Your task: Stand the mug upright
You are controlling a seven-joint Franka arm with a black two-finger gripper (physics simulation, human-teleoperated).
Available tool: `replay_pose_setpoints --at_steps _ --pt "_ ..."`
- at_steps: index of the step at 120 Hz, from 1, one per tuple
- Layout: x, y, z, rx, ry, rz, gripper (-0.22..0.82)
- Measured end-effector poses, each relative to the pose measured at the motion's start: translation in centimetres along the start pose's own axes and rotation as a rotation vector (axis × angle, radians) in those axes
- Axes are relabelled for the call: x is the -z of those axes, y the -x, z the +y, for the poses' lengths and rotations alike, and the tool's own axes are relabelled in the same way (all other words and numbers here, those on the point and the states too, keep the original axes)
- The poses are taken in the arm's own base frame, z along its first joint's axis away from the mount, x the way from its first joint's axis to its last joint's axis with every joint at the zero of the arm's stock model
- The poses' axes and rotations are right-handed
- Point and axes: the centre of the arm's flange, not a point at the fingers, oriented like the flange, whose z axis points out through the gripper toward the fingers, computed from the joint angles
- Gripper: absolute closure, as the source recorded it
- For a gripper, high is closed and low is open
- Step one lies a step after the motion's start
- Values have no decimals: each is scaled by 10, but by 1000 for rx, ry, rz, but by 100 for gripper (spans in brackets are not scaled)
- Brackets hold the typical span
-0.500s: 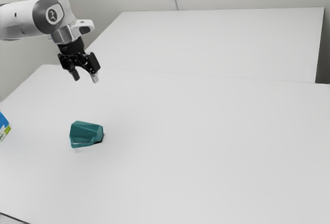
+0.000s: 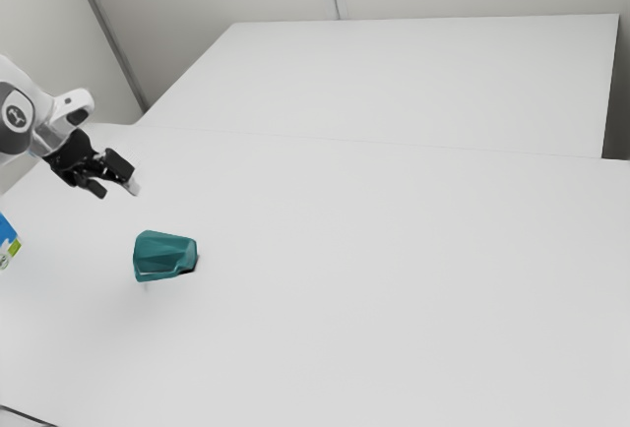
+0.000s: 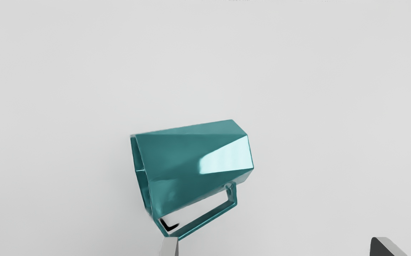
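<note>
- Above the surface [image 2: 394,299], jaws parted and empty, nothing between them; in the exterior view they stand higher in the picture than the mug and nearer the exterior view's left edge.
- Mug [image 3: 191,160]: teal, lying on its side on the surface, apart from the jaws; its wider, open mouth [image 3: 142,179] faces sideways, the body tapering to a narrower base [image 3: 250,153].
- Handle [image 3: 207,221]: angular loop along the side of the body nearer the jaws in the wrist view.
- Expected handling: probably rigid and fairly light; glossy facets may prove slippery, and a brittle material cannot be ruled out. Taper could let the body slide out toward its base.
- Suggested hold: across opposite faces at mid-body, one jaw passing through the handle's loop if it fits; alternatively, a light pinch on the wall at the mouth. Moderate closure should suffice, with the base turned downward slowly.
- Farther out, a blue-and-green item [image 2: 8,240] at the exterior view's left edge, well apart from the mug.
</note>
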Motion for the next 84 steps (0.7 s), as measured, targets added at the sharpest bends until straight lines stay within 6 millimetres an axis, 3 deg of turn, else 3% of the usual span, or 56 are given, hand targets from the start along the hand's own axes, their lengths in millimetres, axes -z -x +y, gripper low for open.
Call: replay_pose_setpoints --at_steps 22,41,84 --pt "-28 39 -50 84 201 170 2" --pt "-56 70 -80 38 287 250 2" --pt "-121 94 -122 -232 298 312 2"
